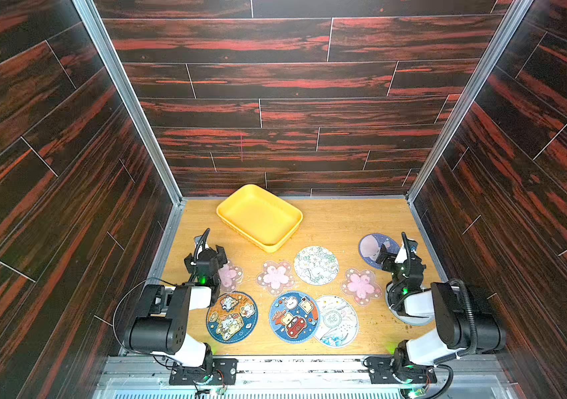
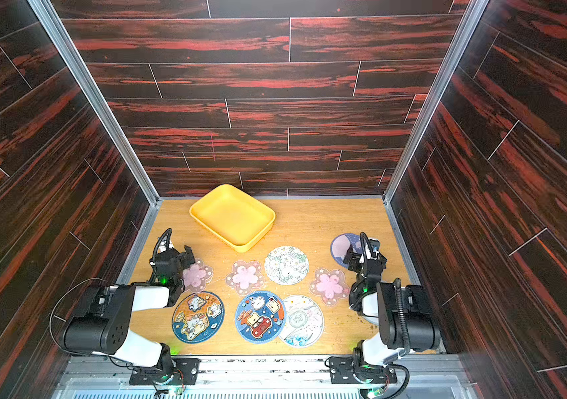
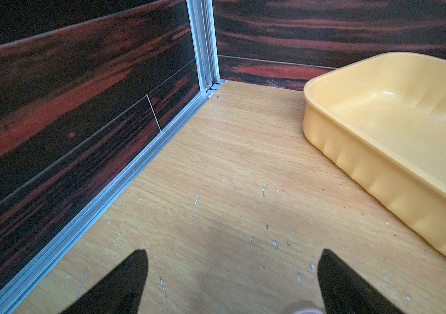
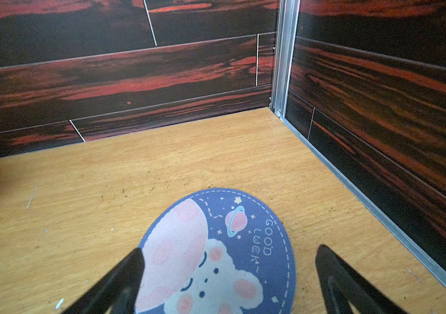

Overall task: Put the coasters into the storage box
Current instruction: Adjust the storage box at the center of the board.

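Standing at the front rail, I see the left gripper (image 3: 232,252) hanging low over bare wood near the left wall, its jaws spread wide and holding nothing. The nearest coaster, a pink blossom (image 1: 232,276), lies just beside it on its right, partly hidden by the gripper's body in both top views. The pincer therefore points past it rather than over it. Nearer to me sits the cat-print disc (image 1: 232,317), flat and alone.

The storage box (image 1: 261,216) rests at the back of the table (image 1: 344,221), a little left of centre and turned at an angle. It is empty, and I judge it sits there so either arm can reach it. Nothing of the task is done yet.

Further right come a second blossom (image 1: 276,277), the bear-and-car disc (image 1: 294,317), the white floral disc (image 1: 315,265), the wave disc (image 1: 339,321) and a third blossom (image 1: 361,286). Most lie apart, probably so the thin edges can be picked up one by one. Only the bear-and-car disc overlaps the wave disc's edge, which will likely want care.

At far right the moon disc (image 4: 216,271) lies flat near the right wall. The right gripper (image 4: 230,250) hovers above its near half, jaws wide apart and empty, but it points nearly level with one finger past the disc's right edge, not lined up to come down on it.
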